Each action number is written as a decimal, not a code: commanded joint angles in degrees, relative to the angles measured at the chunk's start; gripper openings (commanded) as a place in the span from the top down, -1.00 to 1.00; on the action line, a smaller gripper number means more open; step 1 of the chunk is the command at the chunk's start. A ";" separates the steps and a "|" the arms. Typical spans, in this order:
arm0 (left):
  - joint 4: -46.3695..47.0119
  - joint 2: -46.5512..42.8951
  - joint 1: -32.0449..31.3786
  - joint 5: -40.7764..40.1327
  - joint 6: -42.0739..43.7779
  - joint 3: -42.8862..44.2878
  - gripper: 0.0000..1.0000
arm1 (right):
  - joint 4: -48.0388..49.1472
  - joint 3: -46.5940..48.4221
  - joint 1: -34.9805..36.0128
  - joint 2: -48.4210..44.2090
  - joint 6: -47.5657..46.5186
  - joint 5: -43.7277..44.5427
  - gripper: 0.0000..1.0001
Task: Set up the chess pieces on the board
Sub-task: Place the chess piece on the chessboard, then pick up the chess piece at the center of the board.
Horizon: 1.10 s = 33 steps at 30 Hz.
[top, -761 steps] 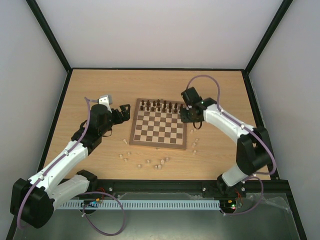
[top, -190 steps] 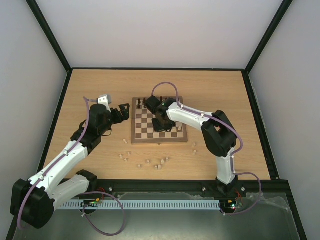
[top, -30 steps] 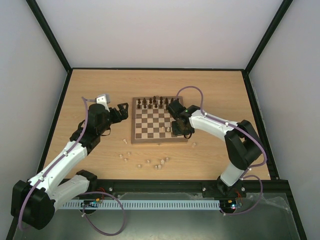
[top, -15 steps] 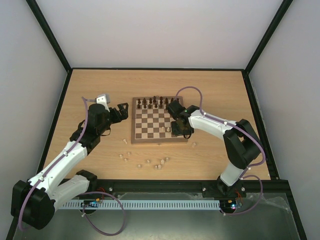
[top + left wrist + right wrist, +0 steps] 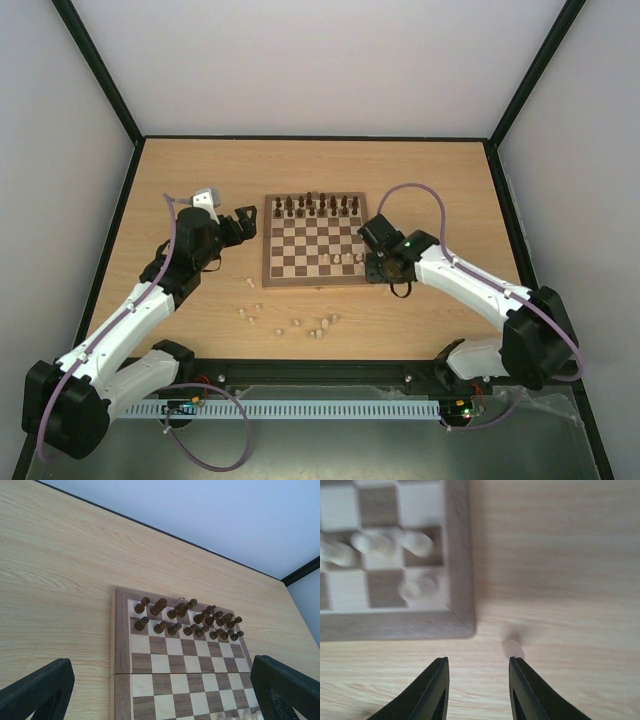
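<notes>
The board (image 5: 315, 240) is lying flat on the wooden table (image 5: 200, 170), and every place here is being given from that board. The dark brown chess pieces (image 5: 318, 207) are being kept upright in two rows along the board's far edge, and they are being shown more clearly in the left wrist view (image 5: 185, 617). A few pale beige pieces (image 5: 347, 258) are being carried on the board's nearest rows, close to its near right corner. In the right wrist view they are being seen only as blurred shapes (image 5: 415, 542). The loose pale pieces (image 5: 297, 323) are being left scattered on the table off the board's near edge, from its near left corner to about its middle. A single pale piece (image 5: 512, 647), blurred, is lying on the table just beside the board's near right corner.

The right gripper (image 5: 385, 268) is being held over the table just off that same corner. Its fingers (image 5: 437, 690) are parted a little and nothing is being gripped between them. The left gripper (image 5: 245, 220) is being held beside the board's left edge, near the far left corner, with its jaws spread wide and nothing in them.
</notes>
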 commanded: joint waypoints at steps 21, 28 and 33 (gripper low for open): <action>-0.11 -0.61 0.36 1.00 -0.13 0.49 -0.99 | 1.87 -9.11 -1.54 5.69 4.77 0.35 0.42; -0.03 -0.32 0.36 0.91 -0.08 0.49 -0.99 | 3.98 -10.09 -2.31 6.69 3.88 -0.44 0.63; 0.06 -0.19 0.35 0.80 -0.12 0.35 -0.99 | 4.16 -10.05 -2.40 6.43 3.62 -0.86 0.81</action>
